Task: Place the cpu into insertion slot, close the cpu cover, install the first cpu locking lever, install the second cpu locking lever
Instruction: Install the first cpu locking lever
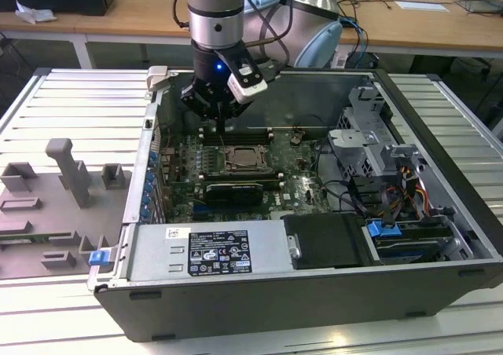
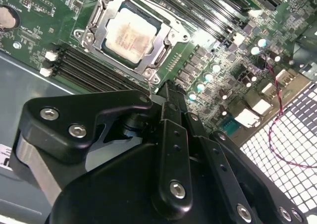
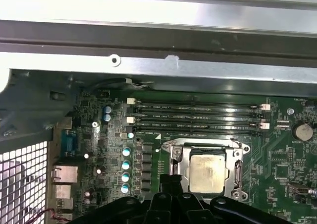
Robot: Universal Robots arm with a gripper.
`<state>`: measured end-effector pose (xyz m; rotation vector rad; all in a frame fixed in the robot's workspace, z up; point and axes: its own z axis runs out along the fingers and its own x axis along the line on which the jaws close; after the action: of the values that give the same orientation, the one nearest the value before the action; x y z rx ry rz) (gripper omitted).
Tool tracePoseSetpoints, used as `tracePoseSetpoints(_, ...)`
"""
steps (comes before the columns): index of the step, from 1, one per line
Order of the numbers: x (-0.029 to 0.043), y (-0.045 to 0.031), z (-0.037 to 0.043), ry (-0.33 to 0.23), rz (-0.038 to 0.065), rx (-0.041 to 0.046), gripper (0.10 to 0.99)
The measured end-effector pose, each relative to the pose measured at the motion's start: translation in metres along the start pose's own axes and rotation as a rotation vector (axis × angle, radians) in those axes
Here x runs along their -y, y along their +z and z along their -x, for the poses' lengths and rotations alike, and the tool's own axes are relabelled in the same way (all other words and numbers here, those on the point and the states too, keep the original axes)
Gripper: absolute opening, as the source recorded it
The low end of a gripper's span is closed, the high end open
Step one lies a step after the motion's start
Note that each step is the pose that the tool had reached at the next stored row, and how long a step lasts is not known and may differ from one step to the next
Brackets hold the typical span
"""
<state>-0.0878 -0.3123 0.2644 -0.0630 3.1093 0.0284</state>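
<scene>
The flat, square, silver-grey cpu (image 2: 130, 34) lies just beside the black gripper (image 2: 168, 89), whose tips are pressed together.

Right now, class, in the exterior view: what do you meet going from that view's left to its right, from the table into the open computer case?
grey fixture blocks → row of blue tabs at the case's edge → cpu in its socket → metal drive cage

The pale silver square cpu (image 2: 130, 34) lies framed by the thin silvery cpu cover (image 2: 98, 27); the black end effector (image 2: 167, 92) hovers nearby.
</scene>
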Motion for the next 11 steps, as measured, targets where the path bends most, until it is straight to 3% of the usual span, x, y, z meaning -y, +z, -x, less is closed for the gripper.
tracePoseSetpoints(11, -0.0005, 0.0000, -0.0121, 0.000, 0.000, -0.0001, 0.106)
